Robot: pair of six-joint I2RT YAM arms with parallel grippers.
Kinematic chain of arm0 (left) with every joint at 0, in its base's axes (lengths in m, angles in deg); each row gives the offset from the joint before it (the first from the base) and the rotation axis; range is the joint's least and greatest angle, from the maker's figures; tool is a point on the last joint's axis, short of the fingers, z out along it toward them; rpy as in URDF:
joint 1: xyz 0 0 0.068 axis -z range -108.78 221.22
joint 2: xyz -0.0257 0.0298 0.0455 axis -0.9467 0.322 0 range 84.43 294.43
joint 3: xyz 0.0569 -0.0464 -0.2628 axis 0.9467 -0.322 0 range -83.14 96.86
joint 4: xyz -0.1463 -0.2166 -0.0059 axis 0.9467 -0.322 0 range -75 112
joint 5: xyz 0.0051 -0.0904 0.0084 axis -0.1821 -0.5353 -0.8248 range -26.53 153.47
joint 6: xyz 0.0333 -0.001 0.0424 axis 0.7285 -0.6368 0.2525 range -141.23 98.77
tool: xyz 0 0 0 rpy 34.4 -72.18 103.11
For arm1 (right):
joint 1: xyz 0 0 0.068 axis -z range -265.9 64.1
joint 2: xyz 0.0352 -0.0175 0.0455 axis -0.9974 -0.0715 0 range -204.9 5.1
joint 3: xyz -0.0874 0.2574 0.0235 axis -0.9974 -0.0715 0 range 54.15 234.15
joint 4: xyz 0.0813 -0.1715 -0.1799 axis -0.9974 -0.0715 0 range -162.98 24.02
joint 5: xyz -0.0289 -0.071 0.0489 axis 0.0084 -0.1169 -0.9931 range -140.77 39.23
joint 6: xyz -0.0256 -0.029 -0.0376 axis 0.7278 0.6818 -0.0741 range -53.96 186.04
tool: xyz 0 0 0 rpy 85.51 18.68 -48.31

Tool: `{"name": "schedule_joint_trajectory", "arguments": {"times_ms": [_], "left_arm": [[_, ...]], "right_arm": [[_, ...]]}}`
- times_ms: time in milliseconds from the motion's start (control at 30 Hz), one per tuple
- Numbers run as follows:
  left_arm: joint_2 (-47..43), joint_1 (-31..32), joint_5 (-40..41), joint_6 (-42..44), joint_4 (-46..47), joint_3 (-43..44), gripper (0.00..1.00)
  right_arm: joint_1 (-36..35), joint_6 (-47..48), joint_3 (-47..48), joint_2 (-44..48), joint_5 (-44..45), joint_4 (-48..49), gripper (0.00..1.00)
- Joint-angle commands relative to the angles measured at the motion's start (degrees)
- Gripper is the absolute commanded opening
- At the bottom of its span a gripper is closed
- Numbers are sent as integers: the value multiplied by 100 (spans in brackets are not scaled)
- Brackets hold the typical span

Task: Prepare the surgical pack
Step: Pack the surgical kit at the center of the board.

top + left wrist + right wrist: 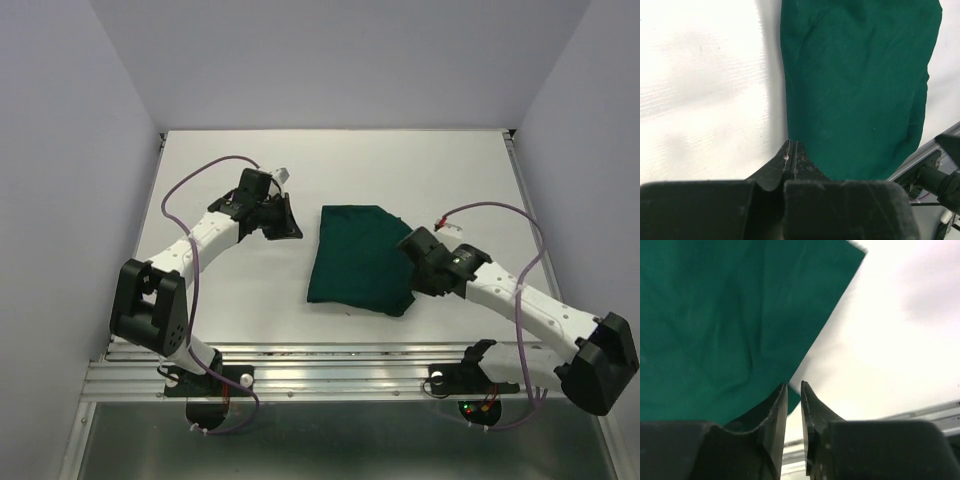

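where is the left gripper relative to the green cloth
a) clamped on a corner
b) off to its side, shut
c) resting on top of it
b: the left gripper is beside the green cloth, apart from it, jaws closed on nothing.

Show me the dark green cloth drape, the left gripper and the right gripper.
Dark green cloth drape (358,258): top external view, middle of the folded cloth.
Left gripper (791,144): left wrist view, between its fingertips.
Right gripper (794,385): right wrist view, between its fingertips.
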Motion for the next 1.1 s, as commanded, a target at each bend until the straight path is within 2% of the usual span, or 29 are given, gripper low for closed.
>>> {"name": "schedule_joint_trajectory", "arguments": {"times_ms": [0, 33, 67, 133, 200, 367, 633, 767, 800, 867, 900, 967, 1000, 1067], "left_arm": [[-418, 55, 151, 166, -111, 190, 0], [-445, 116, 213, 184, -146, 216, 0], [-471, 151, 248, 184, -164, 242, 0], [-498, 248, 432, 210, -216, 286, 0], [-489, 440, 695, 228, -321, 417, 0], [-252, 986, 1171, 280, -550, 848, 0], [108, 1215, 1031, 263, -524, 1121, 0], [144, 1233, 987, 280, -533, 1148, 0], [144, 1241, 987, 280, -542, 1148, 0], [135, 1259, 978, 315, -533, 1148, 0], [135, 1285, 978, 324, -542, 1148, 0], [153, 1303, 987, 333, -542, 1148, 0], [179, 1311, 987, 333, -542, 1148, 0], [197, 1320, 969, 324, -542, 1157, 0]], "right_arm": [[1151, 426, -348, 595, -1278, 1156, 32], [1580, 461, -418, 709, -1872, 1316, 49], [1767, 452, -506, 745, -2165, 1465, 57], [2083, 348, -769, 798, -2945, 1896, 69], [2521, 172, -1041, 851, -3344, 2255, 76], [3279, -118, -1675, 957, -4381, 2907, 78], [3333, -558, -2361, 816, -4585, 3909, 78], [3333, -542, -2388, 641, -4411, 4253, 65], [3333, -489, -2301, 571, -4349, 4253, 55], [3333, -261, -2177, 552, -4165, 4236, 46], [3333, -181, -2124, 561, -4094, 4235, 37], [3333, -32, -1967, 544, -3945, 4209, 27], [3333, 4, -1861, 509, -3926, 4192, 14], [3333, 91, -1747, 482, -3952, 4165, 1]]}}
